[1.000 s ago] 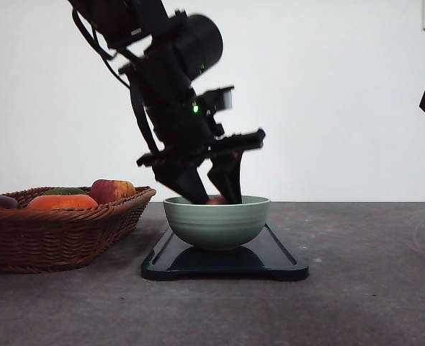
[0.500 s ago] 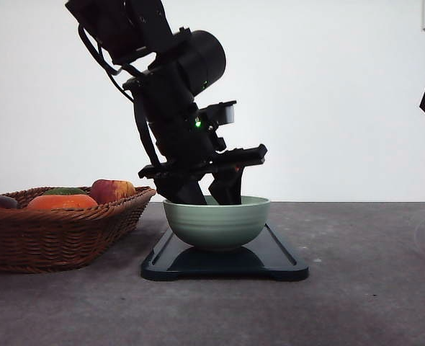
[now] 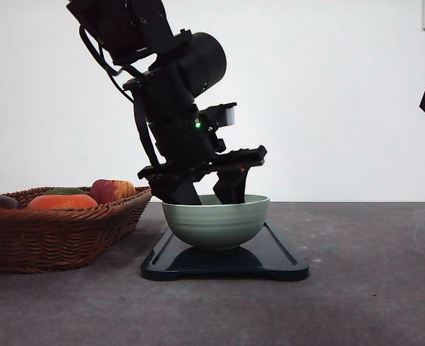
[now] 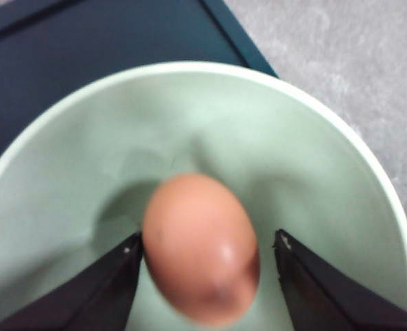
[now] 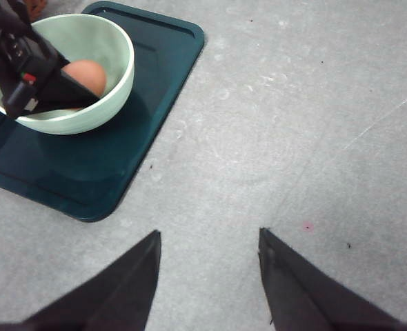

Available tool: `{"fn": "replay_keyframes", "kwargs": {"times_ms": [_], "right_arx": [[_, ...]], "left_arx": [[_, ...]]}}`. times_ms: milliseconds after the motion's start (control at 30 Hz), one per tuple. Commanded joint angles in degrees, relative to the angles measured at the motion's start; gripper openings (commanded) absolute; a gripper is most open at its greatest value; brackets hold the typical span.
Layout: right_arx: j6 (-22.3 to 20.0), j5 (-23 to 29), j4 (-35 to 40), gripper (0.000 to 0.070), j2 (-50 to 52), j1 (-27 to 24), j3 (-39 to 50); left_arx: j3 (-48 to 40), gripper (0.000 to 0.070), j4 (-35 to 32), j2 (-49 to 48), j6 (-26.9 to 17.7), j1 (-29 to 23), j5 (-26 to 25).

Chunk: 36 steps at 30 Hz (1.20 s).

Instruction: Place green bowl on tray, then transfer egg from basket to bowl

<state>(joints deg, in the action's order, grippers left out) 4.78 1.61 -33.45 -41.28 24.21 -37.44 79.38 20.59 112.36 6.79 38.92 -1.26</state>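
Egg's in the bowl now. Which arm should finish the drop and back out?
Left. Its gripper is inside the green bowl with fingers open either side of the egg. The right gripper hovers over bare table, off the tray.

Access to the green bowl (image 3: 215,223) from above is blocked by the left hand (image 3: 207,193), whose spread fingers (image 4: 96,289) reach inside the rim on either side of the egg (image 4: 200,248) (narrow gaps show between finger and shell). The basket (image 3: 54,234) stands just beside the tray (image 3: 227,263) on the left, leaving only a slim lane of desk (image 3: 356,288) between them. Right of the tray the desk is open; the right hand (image 5: 207,276) hangs over that bare stretch.
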Motion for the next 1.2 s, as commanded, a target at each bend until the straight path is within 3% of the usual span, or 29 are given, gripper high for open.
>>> {"fn": "replay_keyframes", "kwargs": {"times_ms": [0, 267, 400, 500, 667, 833, 1167], "right_arx": [[0.6, 0.2, 0.3, 0.0272, -0.3, 0.2, -0.4], [0.6, 0.2, 0.4, 0.0271, -0.3, 0.2, -0.4], [0.6, 0.2, 0.3, 0.0272, -0.3, 0.2, -0.4], [0.6, 0.2, 0.4, 0.0272, -0.3, 0.2, -0.4], [0.6, 0.2, 0.4, 0.0272, -0.3, 0.2, -0.4], [0.5, 0.2, 0.6, 0.0272, -0.3, 0.2, -0.4], [0.5, 0.2, 0.9, 0.0272, -0.3, 0.2, -0.4]], "left_arx": [[2.4, 0.04, 0.5, 1.0, -0.7, 0.3, 0.3], [6.1, 0.0398, 5.3, -2.8, -0.8, -0.2, 0.3], [6.1, 0.0398, 8.5, -7.1, -4.7, -0.9, 0.3], [6.0, 0.0398, 12.4, -11.3, -6.8, -2.6, 0.3], [4.2, 0.0398, 16.5, -19.5, -6.3, -7.5, 0.2], [-1.3, 0.0398, 17.2, -28.3, -5.9, -12.3, -0.4], [-20.6, 0.0398, 15.6, -51.1, -2.6, -19.4, -0.4]]}}
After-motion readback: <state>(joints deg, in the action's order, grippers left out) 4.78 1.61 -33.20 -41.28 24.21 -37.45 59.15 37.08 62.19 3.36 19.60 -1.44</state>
